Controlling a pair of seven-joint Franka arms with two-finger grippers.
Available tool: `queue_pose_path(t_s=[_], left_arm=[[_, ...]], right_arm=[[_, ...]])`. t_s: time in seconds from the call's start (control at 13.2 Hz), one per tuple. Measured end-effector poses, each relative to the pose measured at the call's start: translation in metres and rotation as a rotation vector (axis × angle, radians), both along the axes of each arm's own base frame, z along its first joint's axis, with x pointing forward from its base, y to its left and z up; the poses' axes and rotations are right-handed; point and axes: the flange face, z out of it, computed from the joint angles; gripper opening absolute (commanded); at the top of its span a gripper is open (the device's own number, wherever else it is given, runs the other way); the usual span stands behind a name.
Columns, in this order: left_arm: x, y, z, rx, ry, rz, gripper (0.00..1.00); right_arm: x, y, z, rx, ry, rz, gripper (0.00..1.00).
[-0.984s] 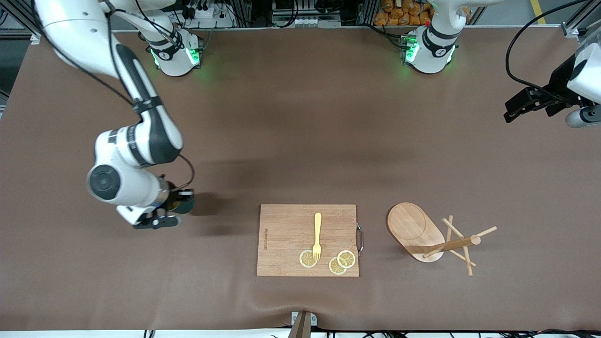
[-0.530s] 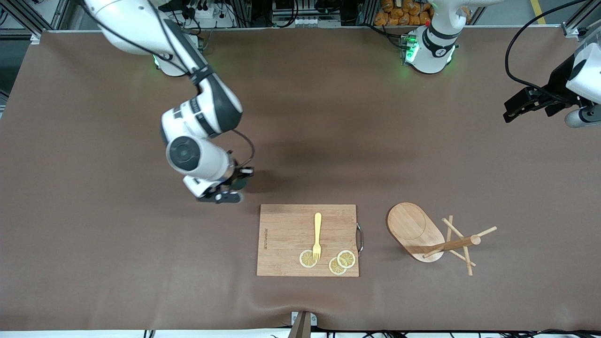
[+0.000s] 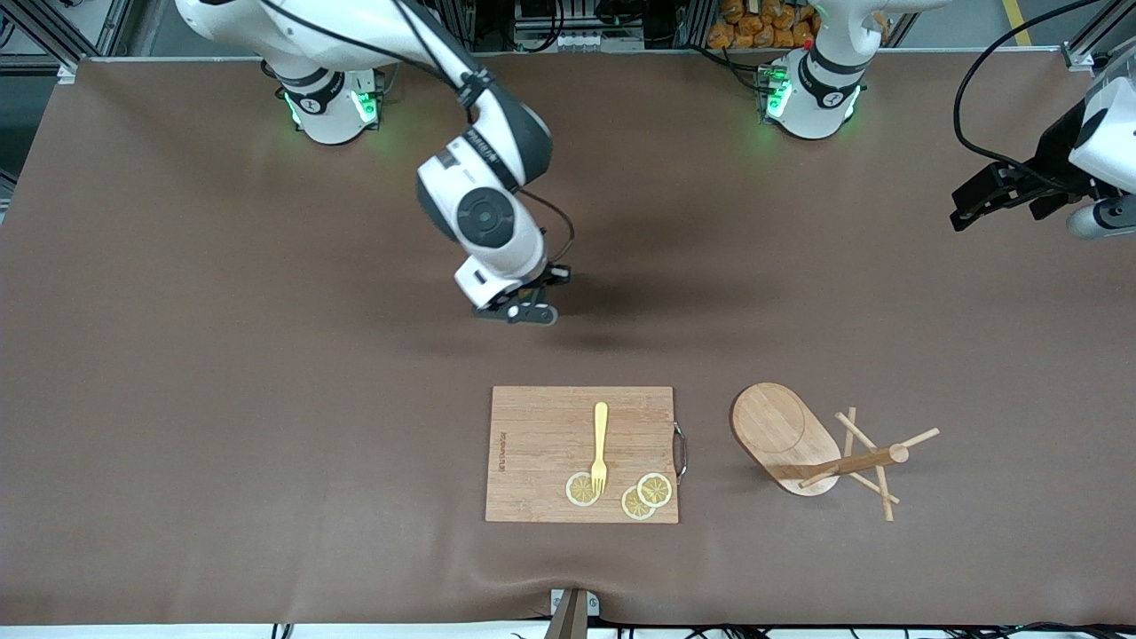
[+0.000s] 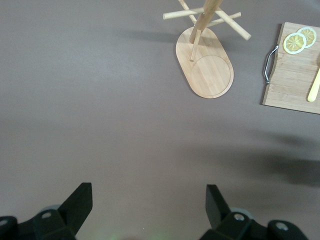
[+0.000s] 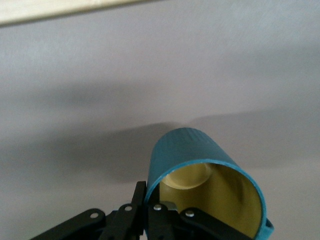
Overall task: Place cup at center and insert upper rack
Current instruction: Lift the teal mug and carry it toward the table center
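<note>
From the front camera we saw the right gripper up in the air over the bare middle of the brown table, its fingers hidden under the wrist, and the cup it carried did not show in this view. The wooden cutting board lay nearer to the camera than that spot, with a yellow fork and three lemon slices on it. Beside the board, toward the left arm's end of the table, the upper rack stood upright, its oval base flat on the table and its post and pegs rising up. The left gripper waited in the air at that end of the table. In the left wrist view we saw the left gripper's two dark fingers spread wide apart with nothing between them, and past them the upper rack and a corner of the cutting board with its metal handle. In the right wrist view we saw the right gripper clamped tight on the rim of the teal cup, which hung tilted over the table, its yellowish inside facing the camera.
</note>
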Motion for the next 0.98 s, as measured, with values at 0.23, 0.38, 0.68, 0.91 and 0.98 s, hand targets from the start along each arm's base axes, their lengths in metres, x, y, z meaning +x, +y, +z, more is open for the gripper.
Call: queue_pose_path(t_s=[0.23, 0.38, 0.68, 0.91, 0.98], left_arm=[[0.0, 0.0, 0.0, 0.0, 0.0, 0.0, 1.0], [0.0, 0.0, -0.001, 0.0, 0.002, 0.0, 1.0], [0.0, 0.0, -0.001, 0.0, 0.001, 0.0, 1.0], [0.001, 0.0, -0.003, 0.0, 0.005, 0.0, 1.0], [0.003, -0.001, -0.005, 0.0, 0.009, -0.001, 1.0]], right_arm=[[-0.027, 0.026, -0.011, -0.023, 0.015, -0.01, 0.0], [-0.04, 0.038, -0.015, -0.033, 0.02, -0.016, 0.0], [-0.061, 0.06, -0.028, -0.046, 0.023, -0.027, 0.0], [-0.068, 0.069, -0.038, -0.044, 0.018, -0.022, 0.0], [-0.069, 0.069, -0.04, -0.045, 0.019, -0.021, 0.0]])
